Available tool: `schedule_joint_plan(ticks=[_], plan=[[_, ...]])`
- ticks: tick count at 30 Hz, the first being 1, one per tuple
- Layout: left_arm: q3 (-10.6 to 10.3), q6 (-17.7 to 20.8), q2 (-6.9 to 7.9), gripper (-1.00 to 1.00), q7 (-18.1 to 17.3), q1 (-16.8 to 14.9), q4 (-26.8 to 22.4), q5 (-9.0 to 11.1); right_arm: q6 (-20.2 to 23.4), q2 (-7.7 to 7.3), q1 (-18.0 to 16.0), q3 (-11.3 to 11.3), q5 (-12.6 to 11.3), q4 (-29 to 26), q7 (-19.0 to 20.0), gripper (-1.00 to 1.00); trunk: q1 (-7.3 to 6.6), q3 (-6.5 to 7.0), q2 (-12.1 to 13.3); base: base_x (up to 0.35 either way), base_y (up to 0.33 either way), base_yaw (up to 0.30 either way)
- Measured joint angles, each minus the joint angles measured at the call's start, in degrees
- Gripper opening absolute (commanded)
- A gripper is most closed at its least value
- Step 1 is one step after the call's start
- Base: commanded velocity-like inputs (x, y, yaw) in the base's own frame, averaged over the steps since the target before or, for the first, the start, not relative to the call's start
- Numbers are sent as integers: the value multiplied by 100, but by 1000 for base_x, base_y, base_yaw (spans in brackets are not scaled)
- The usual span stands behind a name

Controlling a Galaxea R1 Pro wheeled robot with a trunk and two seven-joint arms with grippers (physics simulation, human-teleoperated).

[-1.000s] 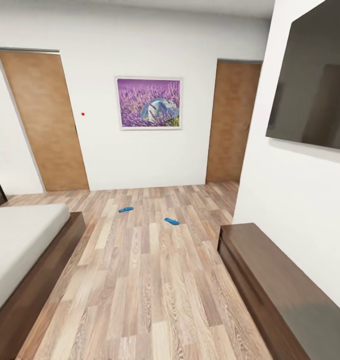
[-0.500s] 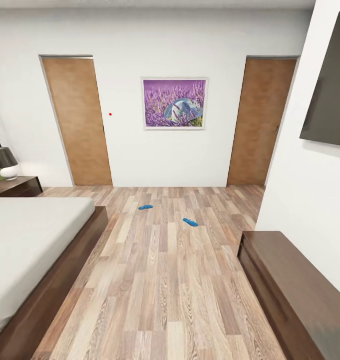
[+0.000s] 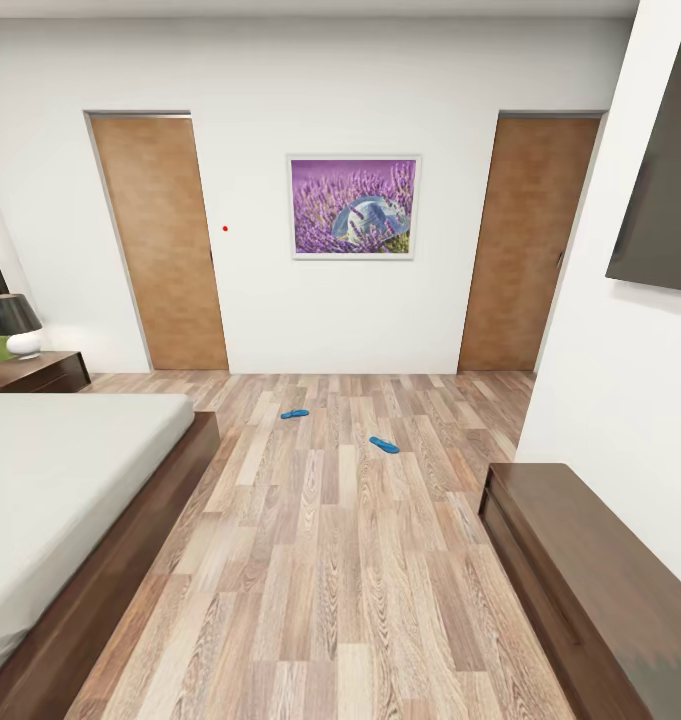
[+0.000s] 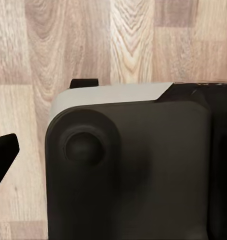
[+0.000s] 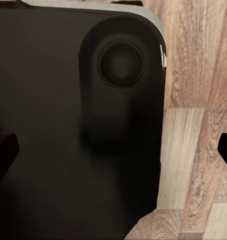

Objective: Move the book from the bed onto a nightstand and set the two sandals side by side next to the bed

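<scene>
Two blue sandals lie apart on the wood floor of the bedroom, one (image 3: pixel 294 413) nearer the bed, the other (image 3: pixel 384 445) further right. The bed (image 3: pixel 60 490), with its grey mattress and dark frame, takes up the left foreground. A dark nightstand (image 3: pixel 42 372) stands beyond it by the wall. The book is out of view. In the left wrist view, the left gripper (image 4: pixel 113 155) hangs over the floor with one dark fingertip (image 4: pixel 3 155) at the picture's edge. The right gripper (image 5: pixel 115 150) is open, its fingertips (image 5: pixel 3 152) spread wide, holding nothing.
A long dark low cabinet (image 3: pixel 580 580) runs along the right wall under a wall-mounted screen (image 3: pixel 660 200). Two wooden doors (image 3: pixel 160 240) flank a lavender picture (image 3: pixel 354 207). A lamp (image 3: pixel 18 325) stands on the nightstand. Both wrist views look down past the robot's dark body (image 4: pixel 128 170).
The head camera has swung left, so the whole picture has shifted right; the nightstand and lamp have come into view. The sandals have not moved on the floor.
</scene>
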Motion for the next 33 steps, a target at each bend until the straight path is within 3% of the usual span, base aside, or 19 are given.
schedule_joint_plan(ticks=[3, 6, 12, 17, 23, 33], plan=[[0, 22, -1, 100, 10, -1, -363, 4, -2, -6, -1, 0, 0, -150, 0, 100, 0, 0, 0, 0, 0, 0], [-5, 168, -31, 100, 15, -3, -912, 7, 1, -6, -4, 1, 3, -738, -22, 100, 0, 1, 0, 0, 0, 0], [-7, 494, -137, 100, 15, -3, -1883, 10, 1, -28, -1, 0, -2, -1420, -30, 100, 0, 1, 0, 0, 0, 0], [-7, 552, -211, 100, 9, -5, -2541, 21, -2, -38, -3, -8, -4, -1938, -32, 100, 0, 1, 0, 0, 0, 0], [-8, 560, -261, 100, 11, -23, -2853, 23, -3, -42, -1, -21, -5, -2395, -30, 100, 0, 1, 0, 0, 0, 0], [7, 539, -231, 100, -5, -21, -2839, 40, -170, -25, 2, -73, -15, -2412, -12, 100, -2, 0, 0, 79, 0, 0]])
